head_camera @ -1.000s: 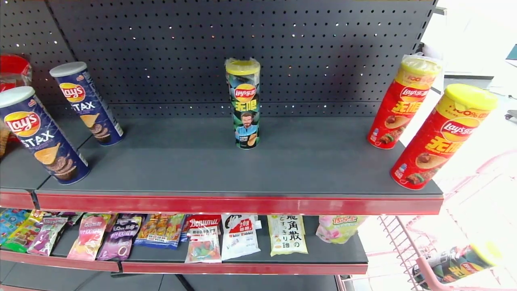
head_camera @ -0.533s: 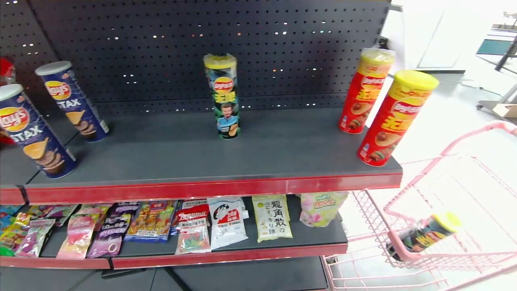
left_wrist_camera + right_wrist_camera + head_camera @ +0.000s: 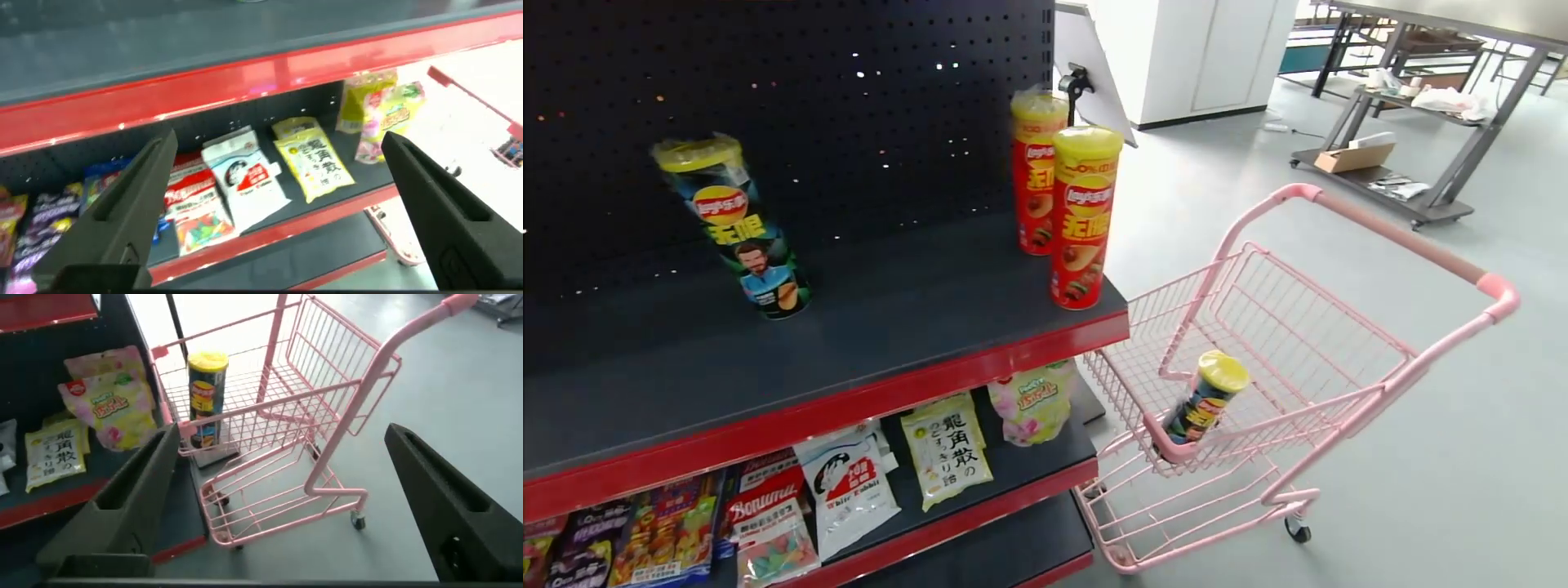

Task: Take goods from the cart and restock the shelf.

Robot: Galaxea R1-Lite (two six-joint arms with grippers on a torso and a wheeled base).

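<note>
Grey floor (image 3: 474,392); can (image 3: 206,396) beyond right claw (image 3: 279,431)

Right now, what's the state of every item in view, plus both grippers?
cart chip can: inside the basket, yellow lid on, not gripped.
green chip can: upright on the top shelf, lid on.
front red chip can: upright at the shelf's right end, lid on.
rear red chip can: upright behind it.
pink cart: beside the shelf, holding one can.
snack bags: lying on the lower shelf.
left gripper: open, empty.
right gripper: open, empty.

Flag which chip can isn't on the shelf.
The can in the cart; the green can and both red cans stand on the shelf.
</note>
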